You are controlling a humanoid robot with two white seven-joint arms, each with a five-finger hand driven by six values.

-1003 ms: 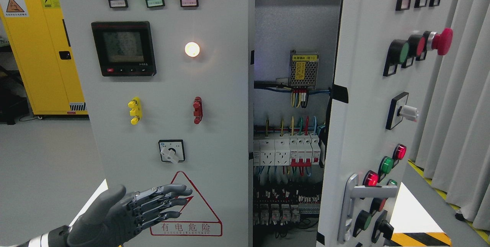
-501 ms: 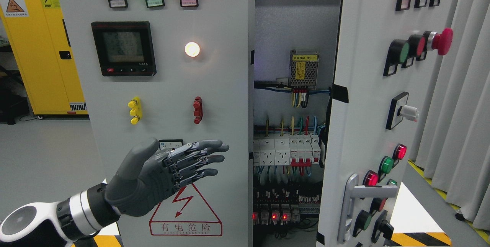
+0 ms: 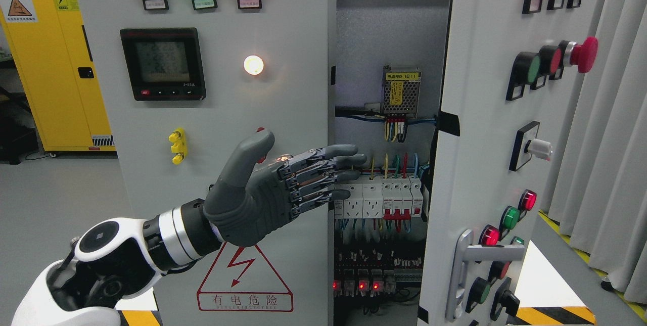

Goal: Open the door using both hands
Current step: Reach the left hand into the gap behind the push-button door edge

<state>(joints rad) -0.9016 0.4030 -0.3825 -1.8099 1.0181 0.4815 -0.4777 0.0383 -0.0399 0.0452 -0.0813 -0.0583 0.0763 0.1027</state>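
The grey cabinet has two doors. The left door (image 3: 222,113) faces me, shut or nearly so, with lamps, a meter and switches on it. The right door (image 3: 485,129) stands swung open toward me, its silver handle (image 3: 467,260) low down. Between them the cabinet inside shows breakers (image 3: 384,197) and wiring. My left hand (image 3: 303,179) is raised in front of the left door's right edge, fingers stretched out flat, tips reaching past the edge into the gap. It holds nothing. My right hand is out of view.
A yellow cabinet (image 3: 50,63) stands at the far left on the grey floor. Grey curtains (image 3: 611,139) hang at the right behind the open door. A red mushroom button (image 3: 584,54) and a white knob (image 3: 538,149) stick out from the right door.
My left hand has risen from the bottom left and moved right, from the warning triangle up to the left door's right edge. The doors have not moved.
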